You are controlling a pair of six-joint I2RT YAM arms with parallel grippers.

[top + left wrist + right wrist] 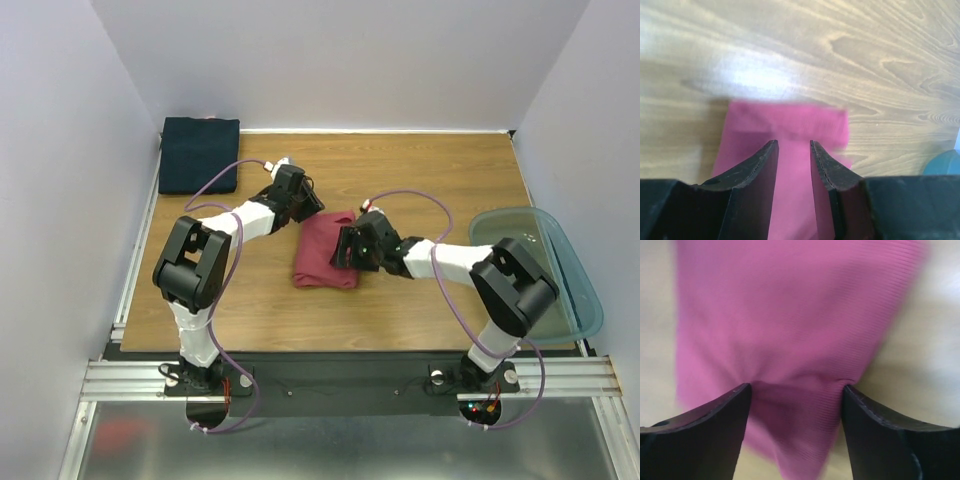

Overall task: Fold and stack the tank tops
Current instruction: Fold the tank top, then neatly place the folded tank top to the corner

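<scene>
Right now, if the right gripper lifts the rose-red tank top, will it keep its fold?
Probably not: the rose-red tank top puckers inside the open right gripper, so it looks floppy and would likely sag open. Thin ribbed cloth, likely light. Pushed, it may bunch rather than slide on the table.

We've got bare wood [420, 170] open behind the red top [322, 262]; the tub [575, 290] blocks our right edge, the navy top [198, 154] seemingly fills the far-left corner.
</scene>
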